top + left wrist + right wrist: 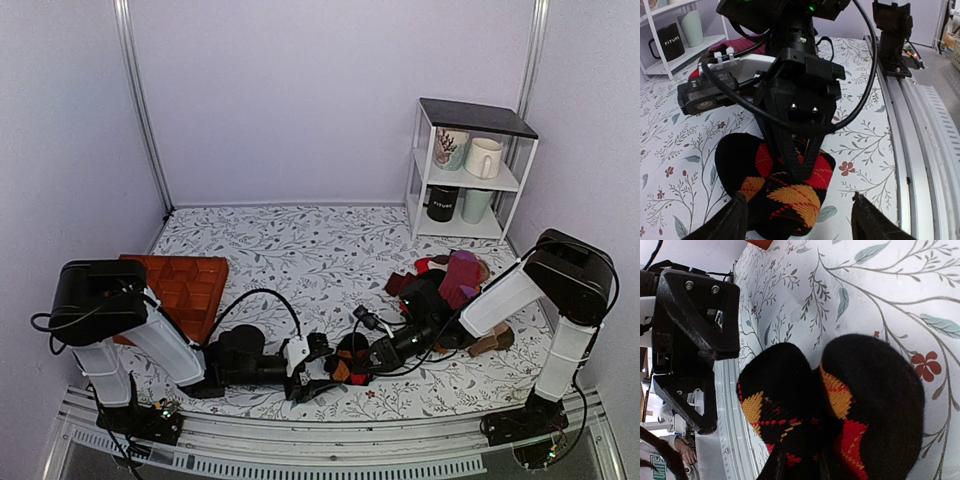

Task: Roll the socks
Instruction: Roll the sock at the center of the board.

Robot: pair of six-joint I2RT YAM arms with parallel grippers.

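We see a white tabletop [300, 250] printed with grey leafy sprigs, boxed in by pale lilac walls [300, 100]. Near its front edge lies the rolled pair of black knit socks with red and orange argyle diamonds [785, 197], pinched by the right arm's fingers [796, 155]. The left arm's fingers [732, 217] stand spread just left of the socks.

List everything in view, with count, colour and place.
argyle socks: one rolled bundle, black with red and orange diamonds, near table edge
loose socks: one pile, maroon, purple and tan, right side
compartment tray: one, orange-brown, left side
shelf rack: one, white, dark top, far right corner
mugs: four, floral, white, black, pale green, on the rack
table: one, white floral cover
left hand: one, black, open, just left of the bundle
right hand: one, black, pinching the bundle
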